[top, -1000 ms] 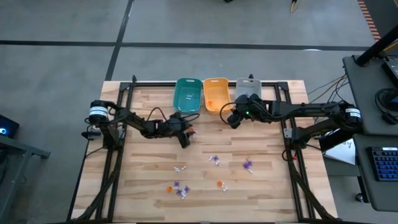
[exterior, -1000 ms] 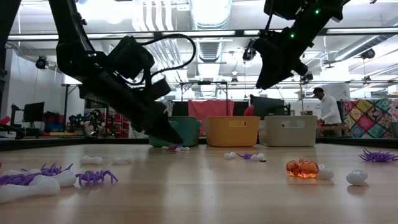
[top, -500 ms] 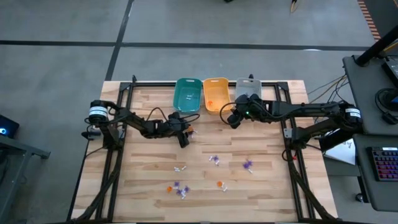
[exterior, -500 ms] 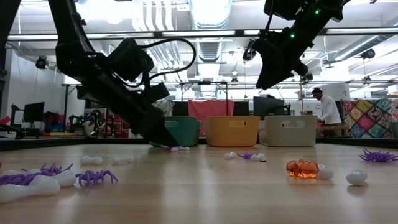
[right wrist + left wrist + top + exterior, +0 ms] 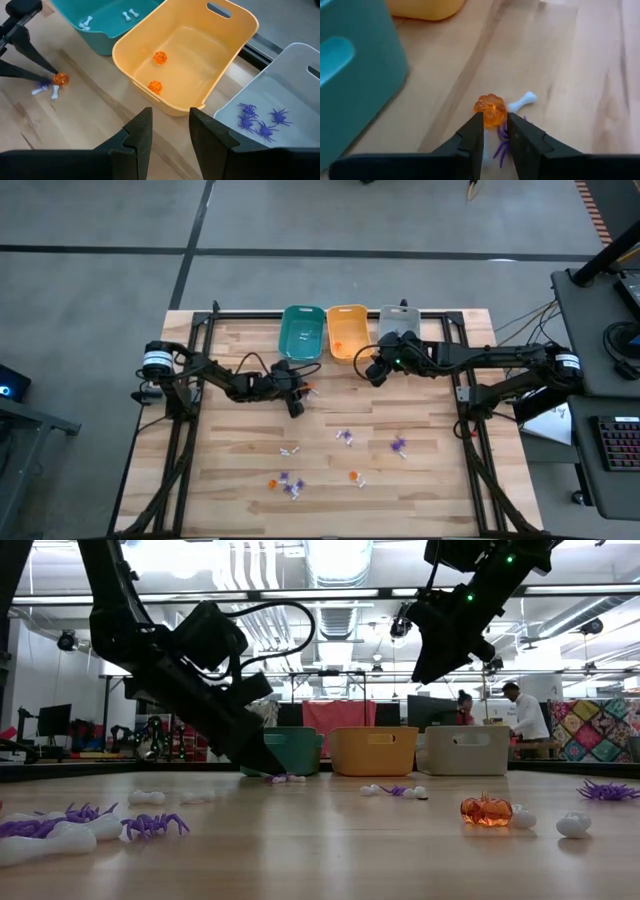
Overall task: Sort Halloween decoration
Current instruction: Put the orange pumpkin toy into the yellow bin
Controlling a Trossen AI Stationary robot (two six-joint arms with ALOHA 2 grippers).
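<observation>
Since a second ago, the left gripper has narrowed its fingers around an orange pumpkin trinket on the wooden table; the arm itself has scarcely shifted. Its fingertips now flank the pumpkin closely, though whether both pads already press on it is hard to tell. A white bone lies touching the pumpkin at its 2 o'clock in the wrist view, and a purple spider sits just beneath the fingers.

To do this pick well, the fingers should close on the pumpkin alone, then lift straight up so bone and spider stay behind, before carrying it to the orange bin, at about 1 o'clock from the gripper in the overhead view.

That arm reaches low and slanted, fingertips at the tabletop just below the teal bin.

Hovering high near the grey bin, the right gripper waits with fingers apart, holding nothing.
</observation>
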